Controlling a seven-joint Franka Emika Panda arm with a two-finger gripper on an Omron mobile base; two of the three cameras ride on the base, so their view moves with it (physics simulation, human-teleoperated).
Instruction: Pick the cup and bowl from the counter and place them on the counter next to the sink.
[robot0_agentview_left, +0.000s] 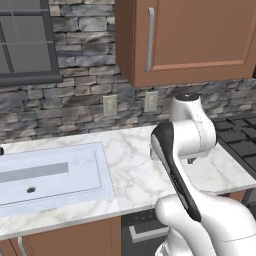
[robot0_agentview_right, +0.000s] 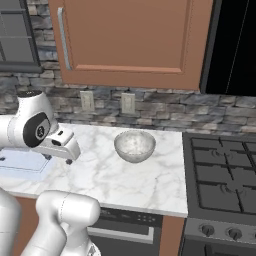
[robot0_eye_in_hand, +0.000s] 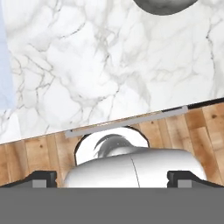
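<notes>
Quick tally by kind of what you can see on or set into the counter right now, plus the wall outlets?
Bowl: 1
Sink: 1
Gas stovetop: 1
Wall outlets: 2
Total: 5

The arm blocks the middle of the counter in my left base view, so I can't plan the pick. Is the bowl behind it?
Observer: Yes. The right base view shows the wide, mottled silver-grey metallic bowl upright on the white marble counter. It stands apart from the black gas stovetop, which is to its right in that view.
Operator: Is the end effector on it?
Observer: No. In the hand view the end effector has its tips wide apart with nothing between them. The bowl only peeks in at the top edge, beyond bare marble.
Operator: Anything inside the bowl?
Observer: From the right base view it looks empty.
</notes>
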